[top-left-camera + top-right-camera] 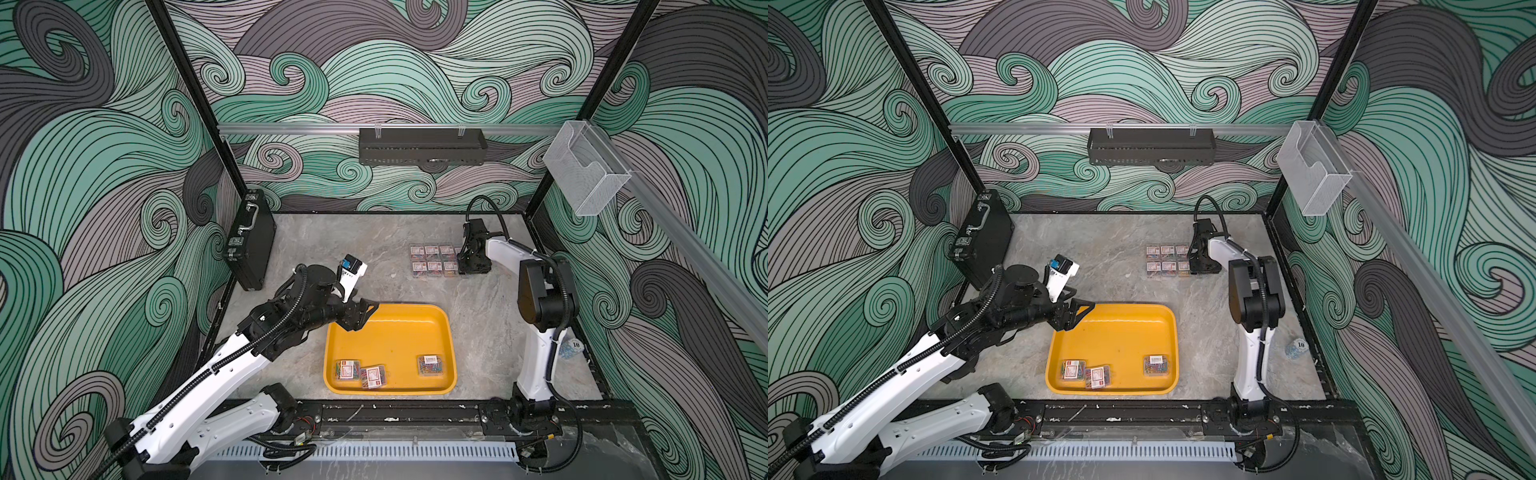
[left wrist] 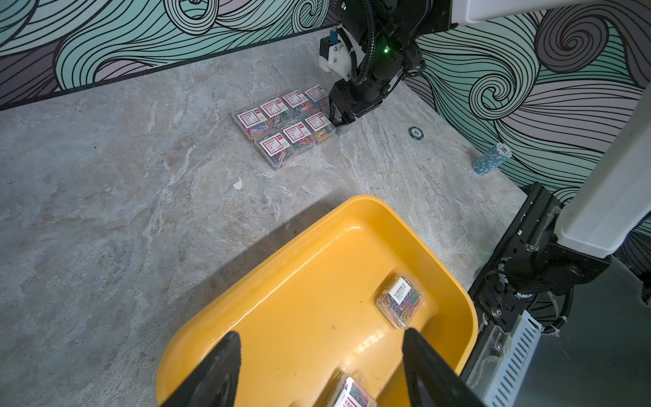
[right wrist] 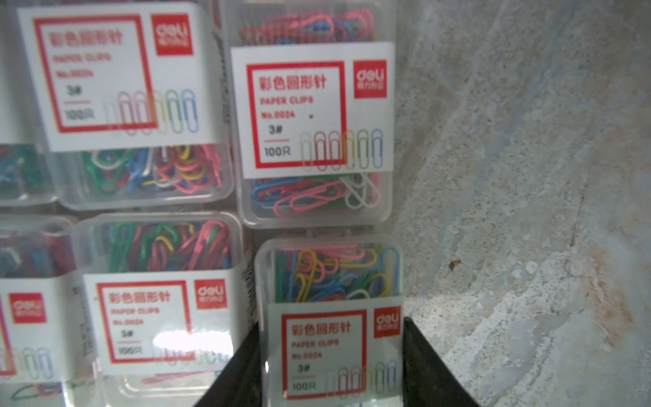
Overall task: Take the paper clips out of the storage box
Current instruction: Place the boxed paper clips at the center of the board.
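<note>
One box of paper clips [image 3: 327, 282] sits between the jaws of the right end effector [image 3: 332, 322]. Both jaws press its long sides, so the grip reads as clenched on it. This box lies flat on the desk [image 1: 332, 249], label up, at the corner of a tidy block of boxes [image 1: 432, 259], tight against its neighbours. The left wrist view shows two rows of four, this one included. The block is on the far side of the desk, well apart from the storage box [image 1: 399, 336].

The left end effector [image 2: 322, 333] has its jaws spread with nothing between them. In both top views it hangs over the far left corner of the storage box.

The storage box lies at the near middle of the desk. Three boxes are inside, all along its near wall:
- first box [image 1: 348, 370], at the left
- second box [image 1: 374, 377], just beside it and askew; contact unclear
- third box [image 1: 431, 364], alone toward the right

Judgement: eight out and three to go, so well past halfway. The eighth counts only once the right end effector lets go. The left end effector looks placed to take the next.
</note>
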